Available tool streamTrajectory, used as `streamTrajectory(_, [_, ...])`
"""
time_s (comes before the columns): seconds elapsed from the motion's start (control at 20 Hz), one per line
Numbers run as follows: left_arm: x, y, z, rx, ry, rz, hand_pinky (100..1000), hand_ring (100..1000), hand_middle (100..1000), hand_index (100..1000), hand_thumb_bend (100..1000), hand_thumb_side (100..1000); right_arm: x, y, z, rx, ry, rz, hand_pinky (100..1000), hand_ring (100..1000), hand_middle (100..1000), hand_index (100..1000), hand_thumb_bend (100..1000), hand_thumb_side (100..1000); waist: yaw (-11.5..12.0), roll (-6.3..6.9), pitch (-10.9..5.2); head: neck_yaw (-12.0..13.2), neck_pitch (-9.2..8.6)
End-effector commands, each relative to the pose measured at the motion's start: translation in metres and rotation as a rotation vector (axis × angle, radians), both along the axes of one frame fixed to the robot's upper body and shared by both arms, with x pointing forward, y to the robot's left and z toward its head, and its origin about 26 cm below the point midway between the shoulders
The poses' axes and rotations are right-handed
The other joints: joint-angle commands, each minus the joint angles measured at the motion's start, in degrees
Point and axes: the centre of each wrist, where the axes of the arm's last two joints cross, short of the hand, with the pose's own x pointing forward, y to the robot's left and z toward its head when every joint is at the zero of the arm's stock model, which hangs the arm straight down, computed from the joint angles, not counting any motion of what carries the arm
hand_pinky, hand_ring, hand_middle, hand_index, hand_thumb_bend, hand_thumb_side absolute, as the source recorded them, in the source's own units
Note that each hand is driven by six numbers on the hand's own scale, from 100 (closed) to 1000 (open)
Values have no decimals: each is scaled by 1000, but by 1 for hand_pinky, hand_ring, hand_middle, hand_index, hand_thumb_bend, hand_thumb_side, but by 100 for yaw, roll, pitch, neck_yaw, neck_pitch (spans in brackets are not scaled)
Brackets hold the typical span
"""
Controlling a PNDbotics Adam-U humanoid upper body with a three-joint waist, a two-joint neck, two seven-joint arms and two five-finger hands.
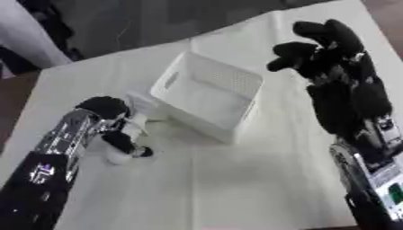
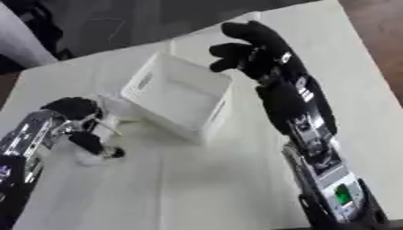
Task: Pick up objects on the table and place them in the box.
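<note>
Left eye view: small white rounded object [image 1: 119, 156] lies on the pale table [image 1: 236, 188], just left of the white plastic box [image 1: 208, 94]. Left hand [image 1: 118, 134] curls round it; lift clear of the rim before release. Right hand [image 1: 319, 49] idle, fingers relaxed.

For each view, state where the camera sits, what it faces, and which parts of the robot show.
Left eye view: in the head, looking down at the table and white box; left hand curled on a white object, right hand raised at right.
Right eye view: same head, slightly offset; same box, both arms visible.
Shared: box, table, both hands.
</note>
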Motion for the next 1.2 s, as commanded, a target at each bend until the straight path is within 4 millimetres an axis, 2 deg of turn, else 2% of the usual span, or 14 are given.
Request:
streamTrajectory(0.05, [-2, 4, 10, 10, -112, -3, 100, 158, 172, 254, 100, 100, -3, 1, 5, -7, -23, 10, 751, 835, 907, 1000, 100, 890, 12, -44, -39, 64, -1])
streamTrajectory(0.65, [-15, 8, 21, -23, -255, -31, 100, 121, 133, 217, 100, 100, -3, 0, 5, -21, -20, 9, 747, 831, 900, 999, 100, 889, 23, -59, -18, 54, -1])
streamTrajectory(0.85, [-30, 20, 29, -31, -295, -20, 100, 121, 133, 219, 100, 100, -3, 0, 5, -25, -18, 8, 745, 830, 899, 999, 100, 889, 23, -59, -20, 38, -1])
streamTrajectory(1.2, [-64, 53, 46, -107, -412, 61, 100, 113, 122, 217, 100, 100, -2, 1, 7, -23, -23, 8, 744, 829, 898, 999, 100, 892, -20, -94, -18, -17, -1])
